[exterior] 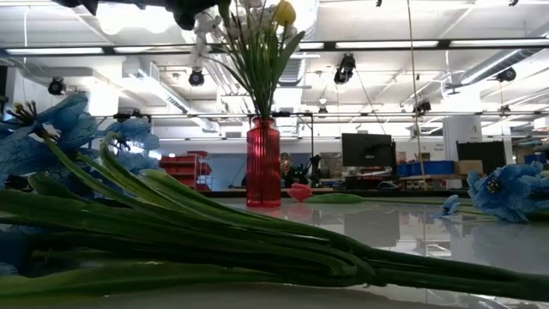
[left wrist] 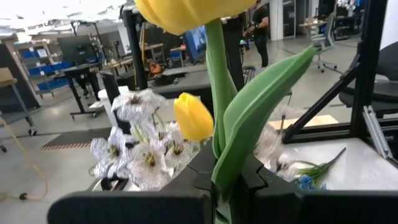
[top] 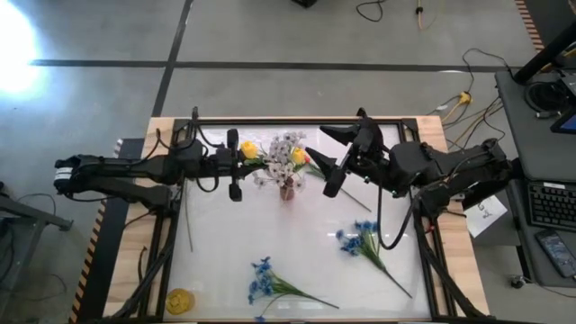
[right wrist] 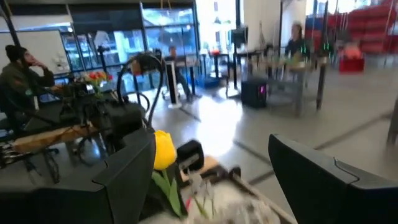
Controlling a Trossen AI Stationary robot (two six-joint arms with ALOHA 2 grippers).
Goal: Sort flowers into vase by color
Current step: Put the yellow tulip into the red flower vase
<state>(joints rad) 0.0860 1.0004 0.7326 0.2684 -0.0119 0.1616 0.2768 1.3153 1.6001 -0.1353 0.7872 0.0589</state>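
Observation:
A red vase (top: 288, 190) stands at the table's middle far part and holds white blossom sprays (top: 286, 148) and a yellow tulip (top: 299, 157). My left gripper (top: 239, 162), just left of the vase, is shut on another yellow tulip (top: 249, 150). My right gripper (top: 329, 159) hovers open just right of the vase and touches nothing. Two blue flowers (top: 360, 239) (top: 263, 279) lie flat on the table's near half. In the low view the vase (exterior: 263, 163) stands beyond the near blue flower's stems (exterior: 214, 236). My left gripper pinches the yellow tulip's green stem and leaf (left wrist: 219, 167) between its two fingers (left wrist: 186, 174), below the blossom (left wrist: 186, 12). The fingers come level from the table's left and lie across the stem. The tulip is lifted clear, next to the flowers in the vase (left wrist: 194, 116).
A pink tulip (exterior: 298, 191) lies on the table behind the vase, its stem (top: 353, 195) under my right gripper. A yellow vase (top: 180, 301) sits at the near left corner, and a thin stem (top: 189, 229) lies along the left side. A black frame (top: 297, 122) borders the table.

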